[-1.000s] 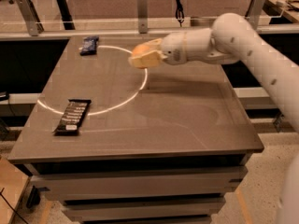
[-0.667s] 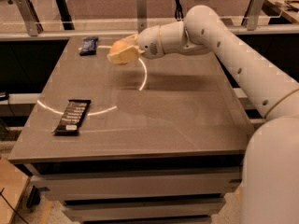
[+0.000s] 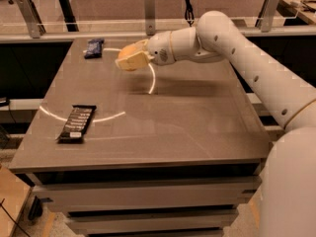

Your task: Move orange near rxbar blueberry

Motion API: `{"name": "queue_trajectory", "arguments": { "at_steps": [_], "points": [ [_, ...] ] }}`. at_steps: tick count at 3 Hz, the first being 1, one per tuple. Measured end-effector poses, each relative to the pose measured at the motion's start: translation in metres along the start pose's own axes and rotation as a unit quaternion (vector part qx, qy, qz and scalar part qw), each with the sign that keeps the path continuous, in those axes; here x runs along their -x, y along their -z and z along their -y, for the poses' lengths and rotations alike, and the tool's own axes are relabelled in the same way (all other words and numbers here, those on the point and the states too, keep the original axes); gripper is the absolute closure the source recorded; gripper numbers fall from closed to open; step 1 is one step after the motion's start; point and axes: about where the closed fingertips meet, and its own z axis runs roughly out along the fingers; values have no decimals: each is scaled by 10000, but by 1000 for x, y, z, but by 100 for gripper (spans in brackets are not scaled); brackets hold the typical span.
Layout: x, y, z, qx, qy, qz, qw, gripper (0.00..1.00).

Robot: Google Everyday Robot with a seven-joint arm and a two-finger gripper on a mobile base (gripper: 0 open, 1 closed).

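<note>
Nearest the camera, a long black bar wrapper (image 3: 76, 122) with white lettering lay flat on the brown desk (image 3: 197, 132), well apart from the rxbar blueberry (image 3: 93, 47) and closer to the front edge than it. A thin bright arc (image 3: 152, 78) curved across the surface between that wrapper and the rxbar blueberry (a reflection or a marking, it could not be told which). Farther back, the white arm (image 3: 237, 43) reached in from the right, and the gripper (image 3: 132, 59) hung just right of the rxbar blueberry, a little nearer the camera than it. Its jaws were clenched on the orange (image 3: 126, 53), which sat between them above the desk, near the rxbar blueberry but not touching it. The rxbar blueberry itself lay flat at the far left corner, small, dark blue and shiny.
</note>
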Motion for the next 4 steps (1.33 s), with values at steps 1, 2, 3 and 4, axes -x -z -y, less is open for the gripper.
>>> {"name": "queue_trajectory", "arguments": {
  "at_steps": [1, 2, 3, 4],
  "points": [
    [-4, -14, 10, -235, -65, 175, 9995, 100],
    [-3, -28, 34, -546, -84, 382, 9977, 100],
    [1, -40, 54, -717, -56, 339, 9968, 100],
    [-2, -50, 79, -860, -114, 292, 9958, 100]
  ]
}}
